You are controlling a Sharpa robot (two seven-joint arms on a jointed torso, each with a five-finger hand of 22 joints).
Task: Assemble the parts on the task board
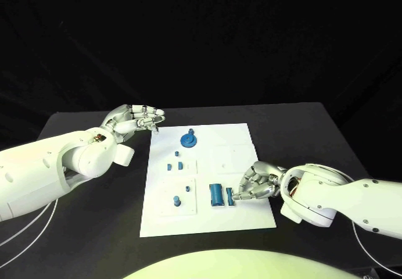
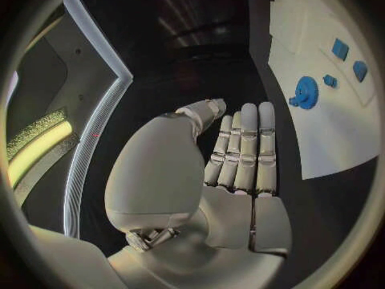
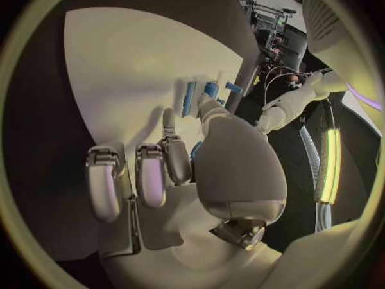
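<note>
Head view: the right robot hand (image 1: 255, 184) reaches over the white task board (image 1: 239, 221), fingers curled just beside two upright-lying blue cylindrical parts (image 1: 222, 194), long axes running away from the robot; whether it grips one cannot be told.

Left wrist view: the left robot hand (image 2: 240, 154) is flat, holding nothing, well apart from them.

Right wrist view: the parts lie beyond the fingertips.

Left arm reaches in from the left; left hand (image 1: 136, 119) hangs with fingers (image 2: 244, 149) straight and together, thumb alongside, nothing in it. Right arm enters from the right, forearm angled inward; right hand (image 1: 258, 183) has fingers (image 3: 153, 173) curled down, thumb extended forward.
</note>
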